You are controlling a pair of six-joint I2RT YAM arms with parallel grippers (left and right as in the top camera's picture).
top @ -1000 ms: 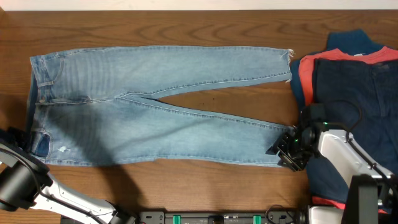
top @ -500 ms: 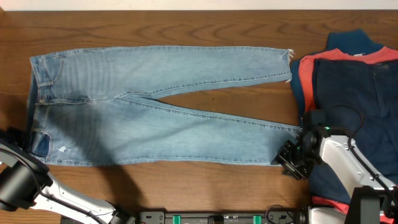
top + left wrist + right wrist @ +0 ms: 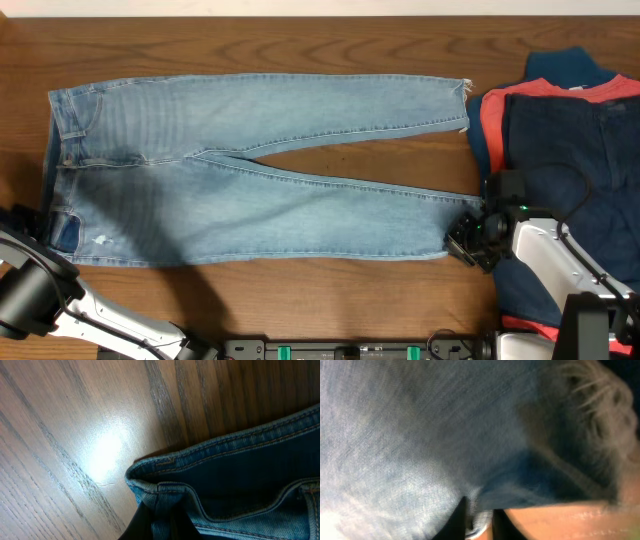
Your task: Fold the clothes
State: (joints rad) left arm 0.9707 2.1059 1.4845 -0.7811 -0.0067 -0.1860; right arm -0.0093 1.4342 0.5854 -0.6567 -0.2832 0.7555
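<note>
The light-blue jeans [image 3: 250, 170] lie flat across the table, waistband at the left, both legs running right. My left gripper [image 3: 40, 228] is shut on the near waistband corner; the left wrist view shows the denim waistband [image 3: 220, 475] pinched between the dark fingers [image 3: 160, 522]. My right gripper [image 3: 468, 240] is closing on the frayed hem of the near leg; in the right wrist view the denim [image 3: 420, 435] is between the fingers [image 3: 477, 520]. The far leg's hem [image 3: 462, 105] lies free.
A pile of dark navy garments [image 3: 570, 150] over a red-orange shirt [image 3: 492, 115] sits at the right edge, right beside my right gripper. Bare wood table [image 3: 330, 290] runs along the near side and behind the jeans.
My right gripper moved a little right and is closing on the near leg's hem. The left gripper and waistband have not moved.
</note>
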